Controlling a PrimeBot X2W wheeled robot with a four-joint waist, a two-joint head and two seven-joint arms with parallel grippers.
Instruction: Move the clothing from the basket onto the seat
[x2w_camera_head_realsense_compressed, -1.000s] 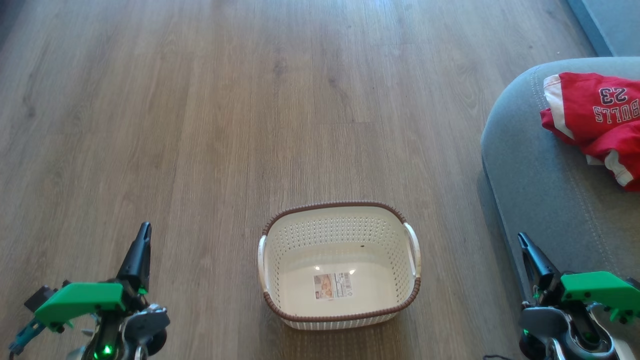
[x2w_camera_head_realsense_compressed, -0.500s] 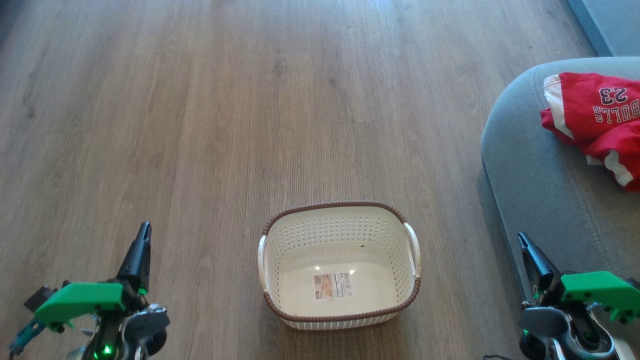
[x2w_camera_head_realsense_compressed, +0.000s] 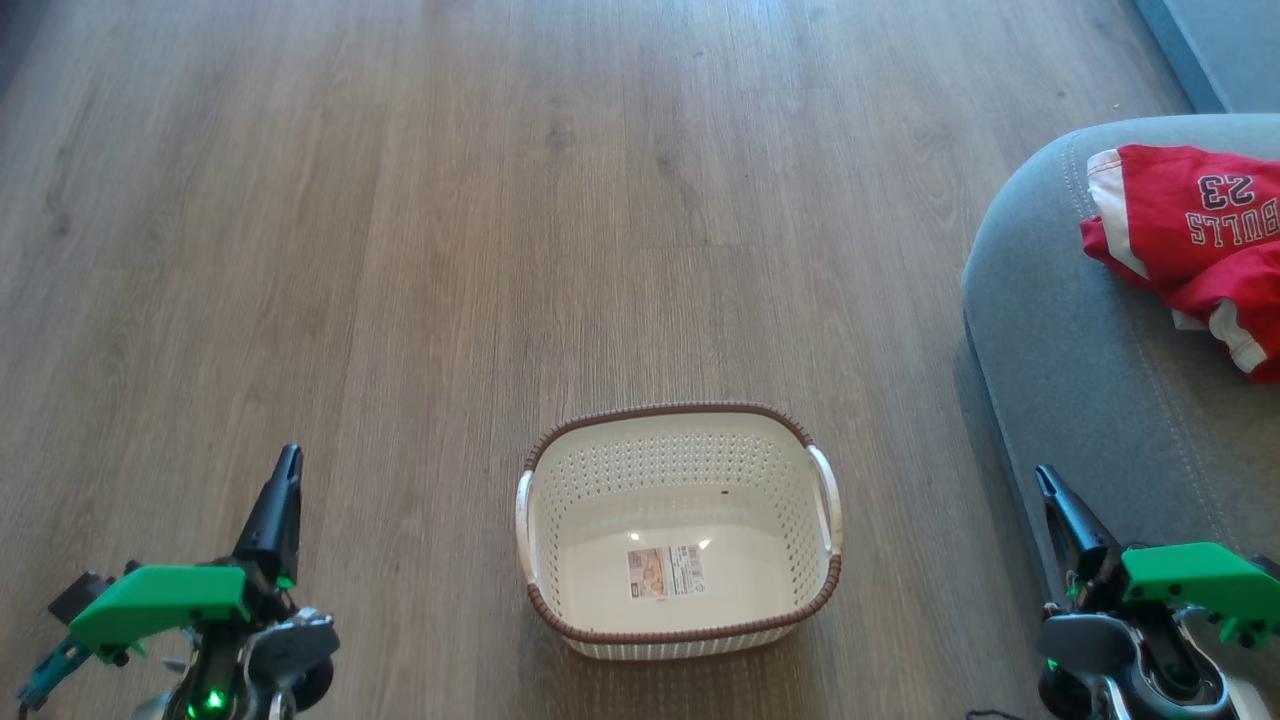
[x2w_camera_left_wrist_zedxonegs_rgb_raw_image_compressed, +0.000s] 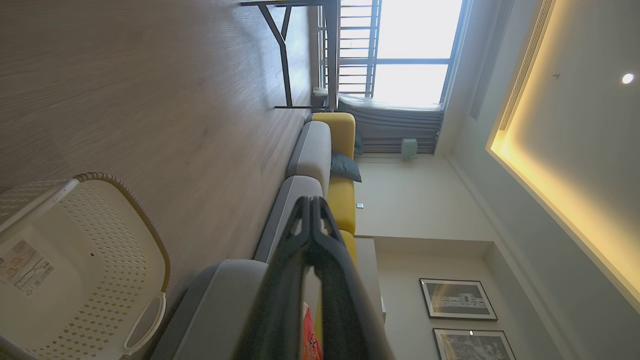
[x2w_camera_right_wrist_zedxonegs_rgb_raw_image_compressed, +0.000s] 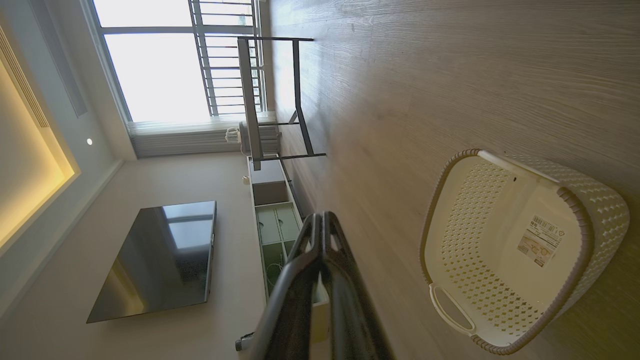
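Black tapered left claw (x2w_camera_head_realsense_compressed: 288, 458) and right claw (x2w_camera_head_realsense_compressed: 1045, 478) carry green brackets (x2w_camera_head_realsense_compressed: 160, 600), perhaps plastic.

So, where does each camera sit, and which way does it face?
Head view: on the head, looking down at floor, basket and seat; left end effector and right end effector show.
Left wrist view: on the left wrist, facing seat and window, past its own shut fingers.
Right wrist view: on the right wrist, facing a television, past its own shut fingers.
Shared: all three show the basket.
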